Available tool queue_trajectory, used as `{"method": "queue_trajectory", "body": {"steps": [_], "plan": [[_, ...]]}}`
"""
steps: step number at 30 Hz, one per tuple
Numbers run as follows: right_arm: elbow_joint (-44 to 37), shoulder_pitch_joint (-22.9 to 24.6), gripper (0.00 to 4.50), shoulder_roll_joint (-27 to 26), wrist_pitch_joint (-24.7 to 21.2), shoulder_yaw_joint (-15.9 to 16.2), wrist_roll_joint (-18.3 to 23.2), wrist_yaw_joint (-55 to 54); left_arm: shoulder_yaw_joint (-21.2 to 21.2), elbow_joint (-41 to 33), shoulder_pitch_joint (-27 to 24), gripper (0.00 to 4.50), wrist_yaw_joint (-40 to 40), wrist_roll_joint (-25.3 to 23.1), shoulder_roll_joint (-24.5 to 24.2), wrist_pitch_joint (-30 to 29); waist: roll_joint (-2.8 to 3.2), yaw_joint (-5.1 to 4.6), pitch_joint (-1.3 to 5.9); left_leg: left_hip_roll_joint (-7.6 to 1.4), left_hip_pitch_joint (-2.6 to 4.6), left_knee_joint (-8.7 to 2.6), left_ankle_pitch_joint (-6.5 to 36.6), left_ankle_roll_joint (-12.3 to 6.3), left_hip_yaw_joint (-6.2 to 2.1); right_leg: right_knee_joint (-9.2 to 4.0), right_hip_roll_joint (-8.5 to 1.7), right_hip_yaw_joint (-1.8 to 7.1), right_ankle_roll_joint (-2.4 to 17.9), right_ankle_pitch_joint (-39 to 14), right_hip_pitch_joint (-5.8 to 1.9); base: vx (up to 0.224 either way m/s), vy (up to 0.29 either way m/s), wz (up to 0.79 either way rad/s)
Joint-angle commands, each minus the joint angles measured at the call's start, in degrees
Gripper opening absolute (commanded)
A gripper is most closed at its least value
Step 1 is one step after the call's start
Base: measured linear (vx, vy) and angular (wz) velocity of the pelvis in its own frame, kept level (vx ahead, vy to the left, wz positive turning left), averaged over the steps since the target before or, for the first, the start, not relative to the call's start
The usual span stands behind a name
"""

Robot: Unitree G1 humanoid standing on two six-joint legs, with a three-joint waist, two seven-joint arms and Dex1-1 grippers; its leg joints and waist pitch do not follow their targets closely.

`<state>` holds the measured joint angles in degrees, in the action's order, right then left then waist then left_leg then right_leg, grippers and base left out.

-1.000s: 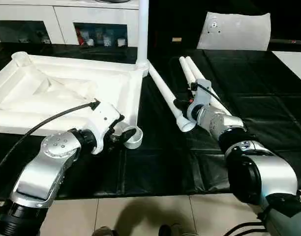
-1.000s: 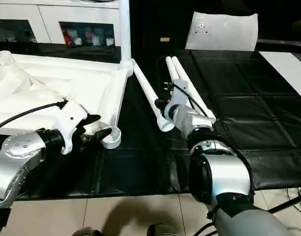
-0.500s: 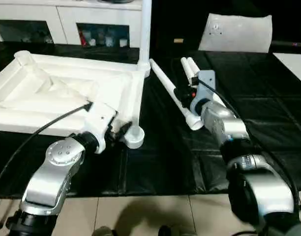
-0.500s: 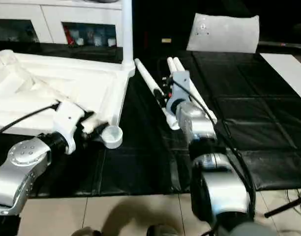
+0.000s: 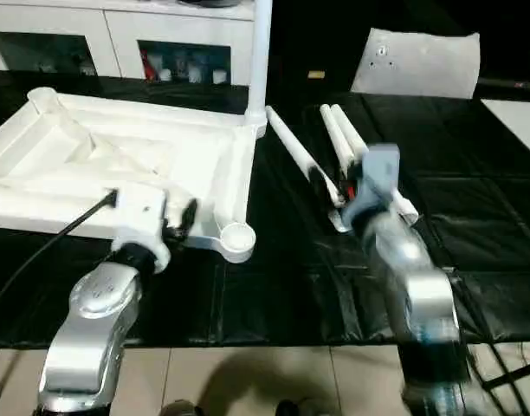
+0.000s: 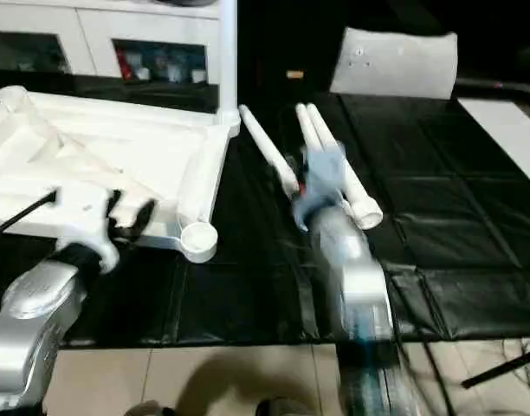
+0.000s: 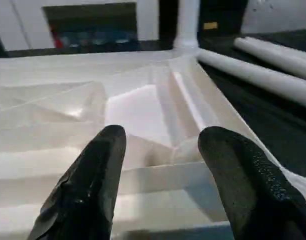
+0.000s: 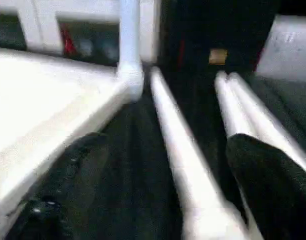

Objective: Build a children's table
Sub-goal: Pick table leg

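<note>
We have the white tabletop (image 5: 152, 147) lying upside down on the black mat (image 5: 473, 225), with its ribs and rim facing up. One leg (image 5: 261, 52) already stands straight up in the far corner socket. Three more legs lie on the mat just beside the tabletop: one alone (image 5: 295, 152), next to the rim, and a pair (image 5: 347, 143) lying side by side a little farther off.

A moment ago our right gripper (image 8: 163, 200) sat low by the near end of the lone leg with its fingers closer together. Now our right arm has lifted and drawn back a little, and its two black fingers have spread wide. In the right wrist view the lone leg runs right between them, but the fingers do not touch it. So we hold no leg yet.

Our left gripper (image 7: 160, 150) was by the round near corner socket (image 5: 237, 236) before. Now it has slid to our left along the near rim. Its fingers are apart and hold nothing. The tabletop's near rim lies just in front of them.

We think this means we are getting ready to grab the lone leg. Next we would need to close on it, lift it, and push it into an empty socket. Three sockets are not filled yet, so most of the job is left.
</note>
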<state>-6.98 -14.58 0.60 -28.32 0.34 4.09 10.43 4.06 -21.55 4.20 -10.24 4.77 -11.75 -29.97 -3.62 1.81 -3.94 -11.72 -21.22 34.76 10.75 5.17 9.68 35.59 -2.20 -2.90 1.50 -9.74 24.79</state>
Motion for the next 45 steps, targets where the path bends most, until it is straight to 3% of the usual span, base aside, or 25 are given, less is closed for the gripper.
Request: {"method": "queue_trajectory", "body": {"steps": [1,4,6,7,8,9,10,11,12,13,14,15,17,18,19,20,22,24,25,26,28,30,32,39,45], "plan": [[-5.6,2.2,4.43,-0.2,-2.4,-1.0,3.8,1.2,-0.1,-2.1,-0.5,2.86,1.1,-0.2,0.6,-0.2,0.67,-0.40,3.69,-0.70,0.59,-3.99,16.4,-0.04,-0.26,-6.01,-3.21,2.22,-0.9,-26.0,-2.80,0.000,0.000,0.00],[-7.8,3.8,4.43,0.5,-3.0,0.0,4.2,0.9,-0.1,-2.8,-1.3,2.86,1.8,-0.1,0.7,-0.9,1.01,-1.00,2.87,-0.63,2.99,-4.47,27.6,0.55,-0.78,-7.69,-2.67,0.82,-2.9,-38.2,-2.38,0.000,0.000,0.00],[-8.0,3.9,4.43,0.6,-2.8,0.3,3.9,1.0,-0.2,-2.9,-1.5,2.86,1.7,-0.2,0.6,-1.1,1.91,-3.10,1.31,-1.26,7.77,-4.21,41.2,0.03,-1.71,-10.90,-1.14,-3.95,-2.8,-44.4,-1.54,0.000,0.000,0.00],[-8.1,4.0,4.43,0.5,-2.8,0.4,3.8,1.0,-0.2,-2.9,-1.5,2.86,1.7,-0.2,0.6,-1.1,2.36,-3.79,0.79,-2.15,7.86,-5.15,44.7,-0.45,-2.09,-10.83,-0.50,-5.88,-3.1,-42.5,-2.64,0.000,0.000,0.00],[-8.1,4.0,4.43,0.5,-2.8,0.5,3.5,1.0,-0.2,-3.0,-1.5,2.86,1.6,-0.3,0.6,-1.2,3.85,-2.18,0.95,-6.44,2.51,-11.57,51.9,-0.38,-2.21,3.61,-2.12,-4.91,0.4,-24.4,-9.33,0.000,0.000,0.00],[-8.6,4.1,4.43,0.5,-3.3,0.7,3.1,1.1,-0.2,-3.0,-1.4,2.86,1.4,-0.2,0.5,-0.9,3.33,0.86,0.68,-6.96,4.32,-11.37,52.4,-2.32,0.45,7.26,-2.98,-0.95,0.8,-21.0,-7.63,0.000,0.000,0.00],[-8.6,4.1,4.43,0.5,-3.3,0.7,3.1,1.1,-0.2,-3.0,-1.4,2.86,1.4,-0.2,0.5,-0.9,1.16,-1.02,1.11,-5.21,6.05,-8.14,49.7,-1.30,0.09,3.40,-4.08,1.25,0.5,-31.5,-6.73,0.026,-0.069,-0.10],[-8.9,4.1,4.43,0.6,-3.6,1.1,2.8,1.4,-0.2,-3.0,-1.2,2.86,1.4,0.0,0.6,-1.0,0.09,0.67,1.07,0.96,4.25,2.07,29.0,-0.97,0.95,-8.42,-8.94,3.82,-2.9,-59.3,-6.35,0.114,-0.071,-0.21],[-9.2,4.1,4.43,1.1,-4.0,1.7,2.7,2.1,-0.2,-3.0,-1.0,2.86,1.5,0.0,0.7,-1.2,-0.98,1.80,2.05,1.08,1.32,4.36,18.5,-3.05,0.33,-9.02,-10.72,6.99,-3.2,-61.9,-8.98,0.212,-0.094,-0.03],[-9.1,4.0,4.43,1.8,-4.1,2.6,2.4,2.8,-0.3,-3.1,-0.8,2.86,1.5,-0.2,0.7,-1.4,-1.94,3.40,3.34,1.24,-4.72,6.98,11.5,-6.88,-2.03,-7.97,-13.93,5.67,-3.8,-54.8,-14.05,0.143,-0.041,0.00],[-9.1,4.0,4.43,1.8,-4.1,2.6,2.4,2.8,-0.3,-3.1,-0.8,2.86,1.5,-0.2,0.7,-1.4,-0.24,3.69,3.08,0.69,-4.34,5.81,7.9,-9.34,-2.95,-8.33,-13.68,4.34,-3.4,-44.6,-12.15,0.145,-0.037,0.48],[-8.9,4.0,4.43,2.2,-4.1,3.2,2.2,3.2,-0.5,-3.1,-0.7,2.86,1.5,-0.3,0.6,-1.5,1.02,3.28,3.16,0.46,-4.83,4.49,3.5,-10.31,-2.93,-8.84,-12.85,0.17,0.4,-38.3,-13.48,0.047,-0.014,0.30],[-9.0,4.0,4.43,2.4,-4.3,3.3,2.3,2.5,-0.7,-3.5,-0.9,2.86,1.5,-0.3,0.5,-1.6,3.65,2.48,2.99,0.00,-2.19,0.38,2.8,-11.67,-3.40,-9.79,-9.66,-5.30,3.1,-30.9,-14.94,0.156,0.035,0.60],[-9.1,4.0,4.43,2.5,-4.1,3.4,2.1,2.1,-0.8,-3.7,-1.1,2.86,1.6,-0.3,0.5,-1.7,5.37,-0.30,3.82,0.36,4.56,-3.96,6.8,-20.98,-10.29,-2.24,0.04,-8.12,1.8,-20.0,-11.71,0.194,0.061,0.56],[-9.1,4.0,4.43,2.5,-4.1,3.4,2.1,2.1,-0.8,-3.7,-1.1,2.86,1.6,-0.3,0.5,-1.7,5.37,-0.30,3.82,0.36,4.56,-3.96,6.8,-20.98,-10.29,-2.24,0.04,-8.12,1.8,-20.0,-11.71,0.293,0.052,0.59],[-9.2,3.6,4.43,2.3,-4.8,2.6,2.0,1.0,-1.1,-4.0,-1.2,2.86,1.2,0.0,0.2,-1.7,4.82,-2.62,5.88,-6.20,11.92,-2.43,1.2,-27.89,-14.88,5.95,-0.82,-3.08,-0.3,-16.6,-3.05,0.299,0.014,0.55],[-9.3,3.5,4.43,2.4,-5.2,2.4,1.7,0.6,-1.2,-4.1,-1.3,2.86,0.8,0.1,0.1,-1.6,4.22,-2.18,5.27,-4.54,8.94,-2.54,-7.9,-26.82,-12.02,8.68,-1.32,-1.49,-5.2,-11.0,-0.22,0.282,0.037,0.41],[-8.8,3.1,4.43,3.0,-5.1,2.7,0.7,0.3,-1.7,-4.2,-1.6,2.86,0.0,0.2,-0.1,-0.5,2.75,-2.49,3.67,-1.82,4.40,-5.93,-2.5,-24.46,-6.83,6.44,-1.62,-0.43,-4.2,-0.1,-0.77,0.106,0.013,0.03],[-8.7,2.8,4.43,3.6,-5.1,3.0,0.5,0.7,-2.0,-4.3,-1.7,2.86,-0.3,0.3,-0.2,-0.6,2.75,-2.49,3.67,-1.82,4.40,-5.93,-2.5,-24.46,-6.83,6.44,-1.62,-0.43,-4.2,-0.1,-0.77,0.129,-0.032,-0.03],[-8.6,2.4,4.43,4.4,-5.3,3.4,0.5,1.6,-2.5,-4.4,-1.8,2.86,-0.8,0.5,-0.4,-0.9,-1.15,-2.00,3.87,3.44,1.50,-2.82,6.9,-19.18,-3.62,-3.09,-5.29,4.77,-2.7,1.5,-4.72,0.088,-0.084,-0.03],[-8.4,2.0,4.43,4.9,-5.2,3.5,0.3,1.8,-2.7,-4.4,-1.8,2.86,-1.1,0.8,-0.5,-1.3,-1.80,-0.46,4.11,3.74,0.98,2.65,6.4,-9.52,-5.68,-7.19,-12.48,9.94,-2.3,-29.3,-7.44,0.089,-0.089,-0.04],[-7.3,0.7,4.48,4.8,-6.1,2.8,-0.4,0.2,-3.0,-4.7,-1.9,3.03,-2.5,2.0,-0.8,-1.1,-1.12,-0.71,4.58,2.87,-0.20,-0.71,-7.3,-5.29,-6.22,-2.97,-8.25,7.83,1.6,-8.0,-7.57,0.116,-0.071,-0.09],[-4.9,-1.9,4.50,4.8,-8.6,2.5,-2.2,-2.6,-3.8,-5.1,-1.9,3.19,-5.1,3.5,-2.3,-3.5,0.46,-2.43,4.66,2.88,1.53,-0.86,-16.5,-4.66,-5.82,-1.52,-4.62,4.69,8.4,12.3,-5.92,0.037,-0.018,-0.01],[7.1,-12.4,4.50,5.9,-24.2,1.1,-2.3,-4.5,-7.8,-6.0,-1.0,3.83,-12.6,4.0,-8.7,-7.1,1.14,-3.77,3.43,1.15,2.28,-2.64,13.3,-2.34,-5.75,-4.13,-5.37,3.62,10.7,-18.4,-4.97,-0.015,-0.002,0.01],[26.2,-21.1,4.50,7.9,-22.5,0.9,-1.3,0.4,-9.4,-7.0,1.7,4.06,-18.8,7.6,-13.6,-11.2,0.96,-3.24,3.46,0.87,1.94,-2.44,12.9,-2.37,-4.04,-5.02,-5.65,3.53,9.8,-22.5,-4.55,-0.027,-0.009,0.03]]}}
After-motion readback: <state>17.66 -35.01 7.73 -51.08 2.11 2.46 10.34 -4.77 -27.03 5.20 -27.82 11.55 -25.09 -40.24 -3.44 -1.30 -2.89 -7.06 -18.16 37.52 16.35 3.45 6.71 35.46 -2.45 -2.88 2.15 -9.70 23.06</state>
